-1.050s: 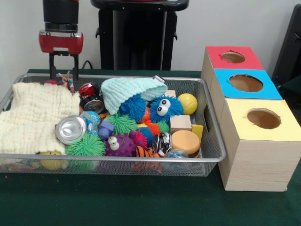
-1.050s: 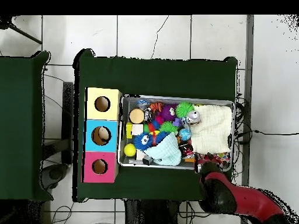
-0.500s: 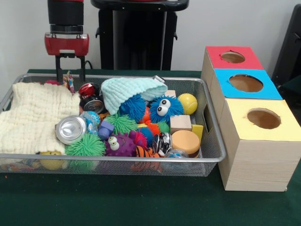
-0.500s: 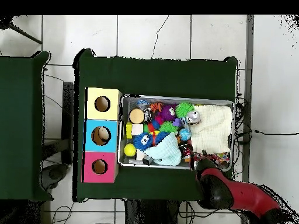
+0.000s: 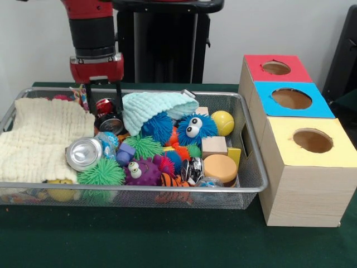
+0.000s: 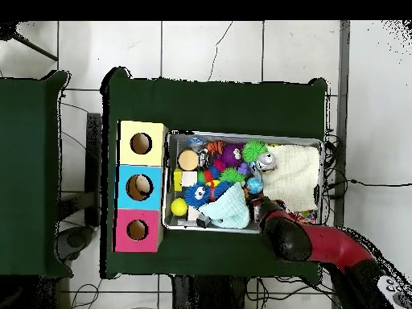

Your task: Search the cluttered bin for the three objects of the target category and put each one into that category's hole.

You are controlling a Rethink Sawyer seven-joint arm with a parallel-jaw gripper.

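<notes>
The claw (image 5: 104, 106) hangs in the upper left of the front view, its two prongs spread and empty, straddling the red can (image 5: 102, 105) at the back of the bin (image 5: 254, 184). A dark can (image 5: 110, 123) lies just below it and a silver can (image 5: 83, 153) sits lower left, on the edge of the cream cloth (image 5: 39, 139). If cans are the target, that judgement gives three candidates here. Risks: a prong could land on the can's rim and tip it, or snag the mint cloth (image 5: 153, 109) just to the right. The bin's back wire rim is close behind the claw, so room is tight there. The boxes (image 5: 304, 167) with holes stand at the right; open space above the toys allows a carry across
</notes>
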